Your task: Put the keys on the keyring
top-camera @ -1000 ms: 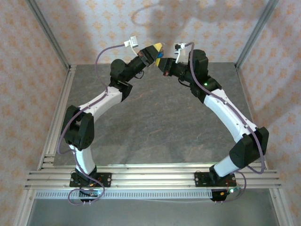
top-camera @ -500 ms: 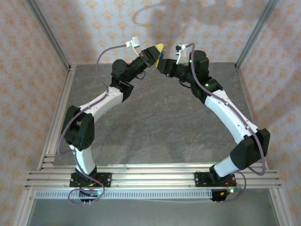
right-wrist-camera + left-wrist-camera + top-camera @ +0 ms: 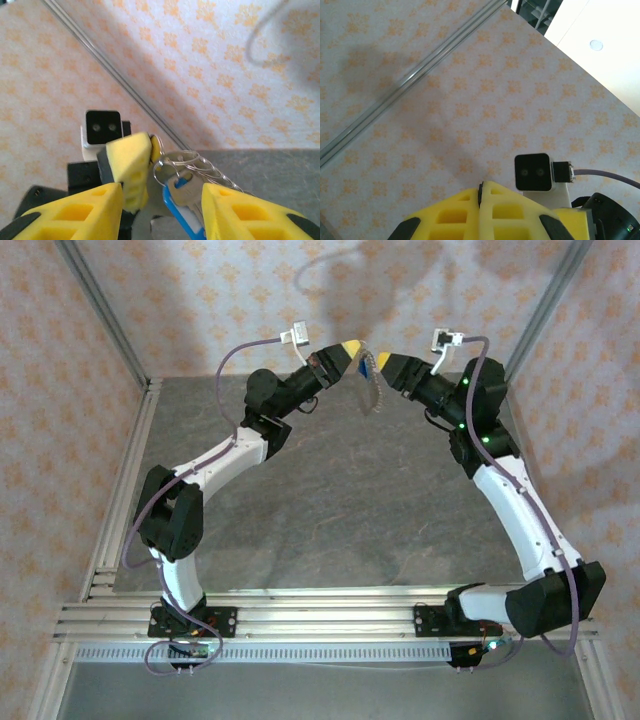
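Observation:
My left gripper is raised at the back of the table, its yellow pads pinched shut on the keyring, a bundle of thin silvery wire loops. From those loops hangs a pale metal key beside a bright blue piece. In the top view the keyring and key dangle below the left fingertips. My right gripper faces them from the right. In the right wrist view its pads stand apart on either side of the key, touching nothing. A thin dark edge shows between the shut left pads.
The patterned back wall and an aluminium frame post stand close behind both grippers. The right wrist camera sits just beyond the left fingertips. The grey tabletop lies well below the raised arms.
The right gripper has opened and its arm has drawn back to the right. The left gripper has shifted slightly right, and the key now hangs from the ring it holds.

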Robot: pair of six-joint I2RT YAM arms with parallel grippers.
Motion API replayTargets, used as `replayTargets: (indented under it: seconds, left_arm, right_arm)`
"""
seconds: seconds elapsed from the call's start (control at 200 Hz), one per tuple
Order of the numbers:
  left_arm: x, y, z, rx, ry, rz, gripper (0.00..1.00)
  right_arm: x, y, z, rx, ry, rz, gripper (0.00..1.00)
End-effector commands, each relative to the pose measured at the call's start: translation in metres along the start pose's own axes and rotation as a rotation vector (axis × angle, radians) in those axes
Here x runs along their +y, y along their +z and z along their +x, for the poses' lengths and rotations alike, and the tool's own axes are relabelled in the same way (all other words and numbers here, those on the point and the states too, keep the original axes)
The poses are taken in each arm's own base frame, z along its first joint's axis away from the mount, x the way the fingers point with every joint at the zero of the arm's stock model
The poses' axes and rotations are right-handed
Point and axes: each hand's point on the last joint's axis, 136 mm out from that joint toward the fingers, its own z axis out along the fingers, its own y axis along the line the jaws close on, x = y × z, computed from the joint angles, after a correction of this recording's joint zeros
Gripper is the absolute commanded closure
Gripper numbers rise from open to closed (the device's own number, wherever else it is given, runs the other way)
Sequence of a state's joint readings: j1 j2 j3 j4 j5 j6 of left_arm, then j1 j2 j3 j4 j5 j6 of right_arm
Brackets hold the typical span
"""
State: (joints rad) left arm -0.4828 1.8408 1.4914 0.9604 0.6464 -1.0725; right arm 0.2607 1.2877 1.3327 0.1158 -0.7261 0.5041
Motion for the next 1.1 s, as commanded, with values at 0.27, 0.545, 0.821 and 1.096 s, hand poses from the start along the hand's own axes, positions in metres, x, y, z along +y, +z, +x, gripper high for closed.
replayTargets:
  seconds: [0.27, 0.545, 0.821, 1.096]
  left_arm:
    - [-0.036, 0.004, -0.009, -0.006, 0.053, 0.076, 1.00]
    - [-0.036, 0.005, -0.007, 0.003, 0.050, 0.064, 1.00]
    - [-0.035, 0.007, -0.006, 0.005, 0.052, 0.063, 1.00]
    - [-0.036, 0.007, -0.006, 0.006, 0.056, 0.064, 1.00]
  right_arm:
    - [0.021, 0.025, -0.040, -0.111, 0.111, -0.160, 0.65]
    - [0.022, 0.032, -0.030, -0.085, 0.150, -0.202, 0.68]
    - [0.021, 0.036, -0.010, -0.039, 0.151, -0.194, 0.67]
    - [0.012, 0.032, 0.001, -0.029, 0.148, -0.153, 0.68]
